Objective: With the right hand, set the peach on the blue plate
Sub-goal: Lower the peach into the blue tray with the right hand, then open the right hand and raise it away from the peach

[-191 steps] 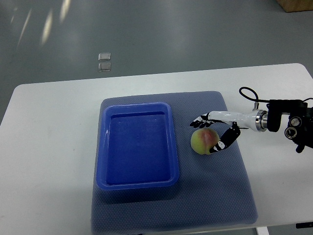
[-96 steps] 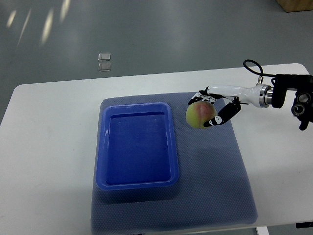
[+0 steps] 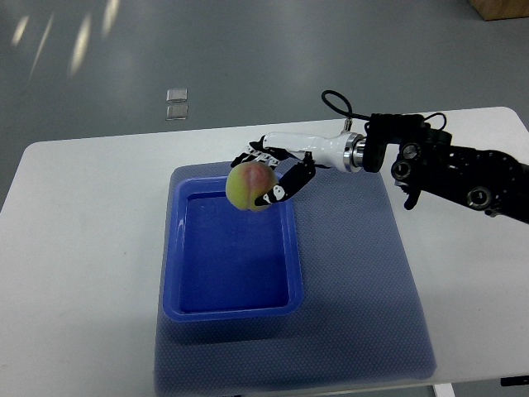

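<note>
Now you've got the peach [image 3: 250,186] wrapped in the right hand [image 3: 273,175], fingers [image 3: 291,179] curled around it from the right side and thumb side, and it's held up off the desk [image 3: 91,240], hanging over the far right corner of the blue plate [image 3: 175,248]. That plate reads more as a shallow rectangular blue tray, sitting on a grey-blue mat [image 3: 364,281] in the middle of the white desk, and its basin looks bare. Your right arm [image 3: 446,165] reaches in from the right edge, white wrist shell stretched out toward the tray. No left arm shows anywhere. So you're in the carry step: the fruit is lifted and over the rim, but not yet down inside. What's next, by my reading, is a bit more travel toward the left and nearer side so the peach sits above the middle of the basin instead of the corner, then a gentle descent until it rests on the floor of the tray, and only then let the fingers spread. Watch that rim: drop it from the corner and a round peach may well roll or tip over the wall onto the mat.
</note>
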You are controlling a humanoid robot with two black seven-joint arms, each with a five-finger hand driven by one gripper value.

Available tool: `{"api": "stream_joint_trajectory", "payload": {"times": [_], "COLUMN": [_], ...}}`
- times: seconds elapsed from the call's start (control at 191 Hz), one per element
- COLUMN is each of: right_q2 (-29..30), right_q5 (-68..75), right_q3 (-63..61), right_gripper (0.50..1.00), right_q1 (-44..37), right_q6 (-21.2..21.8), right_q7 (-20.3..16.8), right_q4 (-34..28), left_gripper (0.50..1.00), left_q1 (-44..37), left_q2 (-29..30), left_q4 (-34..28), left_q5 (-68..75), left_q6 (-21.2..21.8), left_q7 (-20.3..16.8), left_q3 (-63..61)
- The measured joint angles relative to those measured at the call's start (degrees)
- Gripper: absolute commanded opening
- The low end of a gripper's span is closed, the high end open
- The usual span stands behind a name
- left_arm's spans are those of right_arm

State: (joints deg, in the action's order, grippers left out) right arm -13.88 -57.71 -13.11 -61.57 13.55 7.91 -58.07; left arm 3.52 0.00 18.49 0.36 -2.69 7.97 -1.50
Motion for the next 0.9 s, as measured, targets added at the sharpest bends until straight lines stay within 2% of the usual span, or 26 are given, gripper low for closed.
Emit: {"api": "stream_joint_trajectory", "payload": {"times": [0.099, 0.136, 0.178, 0.251, 0.257, 0.288, 0.314, 0.366, 0.372, 0.377, 0.382, 0.403, 0.581, 0.691, 0.817, 0.901], "right_q2": [6.03, 7.88, 9.53, 11.18, 11.23, 11.5, 11.64, 11.81, 11.82, 11.84, 11.85, 11.87, 11.17, 8.61, 5.53, 4.82], "right_q5": [-1.63, -2.29, -2.91, -3.56, -3.58, -3.69, -3.74, -3.8, -3.8, -3.8, -3.8, -3.8, -3.35, -2.68, -1.23, 2.35], "right_q3": [1.45, 2.06, 2.66, 3.47, 3.5, 3.63, 3.68, 3.71, 3.71, 3.71, 3.71, 3.71, 2.92, -0.76, -12.4, -23.8], "right_gripper": [0.543, 0.584, 0.607, 0.621, 0.655, 0.668, 0.703, 0.703, 0.85, 0.852, 0.894, 0.923, 0.934, 0.934, 0.934, 0.934], "right_q1": [0.15, 0.28, 0.62, 1.66, 1.73, 2.1, 2.4, 2.94, 2.98, 3.01, 3.04, 3.14, 3.29, 2.75, 3.84, 7.79], "right_q6": [-1.56, -2.14, -2.76, -3.47, -3.5, -3.62, -3.69, -3.75, -3.75, -3.75, -3.75, -3.77, -3.51, -3.44, -3.67, -3.74], "right_q7": [0.0, 0.0, 0.05, 0.12, 0.13, 0.14, 0.18, 0.22, 0.23, 0.23, 0.23, 0.25, 0.44, 0.45, 0.63, 1.53], "right_q4": [5.62, 7.36, 8.95, 10.72, 10.79, 11.09, 11.24, 11.42, 11.43, 11.44, 11.44, 11.46, 11.32, 10.23, 9.62, 9.61], "left_gripper": [1.0, 1.0, 1.0, 1.0, 1.0, 1.0, 1.0, 1.0, 1.0, 1.0, 1.0, 1.0, 1.0, 1.0, 1.0, 1.0], "left_q1": [0.0, 0.0, 0.0, 0.0, 0.0, 0.0, 0.0, 0.0, 0.0, 0.0, 0.0, 0.0, 0.0, 0.0, 0.0, 0.0], "left_q2": [0.0, 0.0, 0.0, 0.0, 0.0, 0.0, 0.0, 0.0, 0.0, 0.0, 0.0, 0.0, 0.0, 0.0, 0.0, 0.0], "left_q4": [-0.02, -0.02, -0.03, -0.03, -0.03, -0.03, -0.03, -0.04, -0.04, -0.04, -0.04, -0.03, -0.04, -0.09, -0.12, -0.12], "left_q5": [0.0, 0.0, 0.0, 0.0, 0.0, 0.0, 0.0, 0.0, 0.0, 0.0, 0.0, 0.0, -0.01, -0.08, -0.11, -0.11], "left_q6": [0.0, 0.0, 0.0, 0.02, 0.03, 0.03, 0.03, 0.03, 0.02, 0.02, 0.02, 0.02, 0.0, 0.0, -0.02, -0.02], "left_q7": [0.0, 0.0, 0.0, 0.0, 0.01, 0.0, 0.01, 0.0, 0.0, 0.0, 0.0, 0.0, 0.01, 0.03, 0.03, 0.03], "left_q3": [0.01, 0.01, 0.01, 0.01, 0.01, 0.01, 0.01, 0.01, 0.01, 0.01, 0.01, 0.01, -0.07, -0.09, -0.09, -0.04]}}
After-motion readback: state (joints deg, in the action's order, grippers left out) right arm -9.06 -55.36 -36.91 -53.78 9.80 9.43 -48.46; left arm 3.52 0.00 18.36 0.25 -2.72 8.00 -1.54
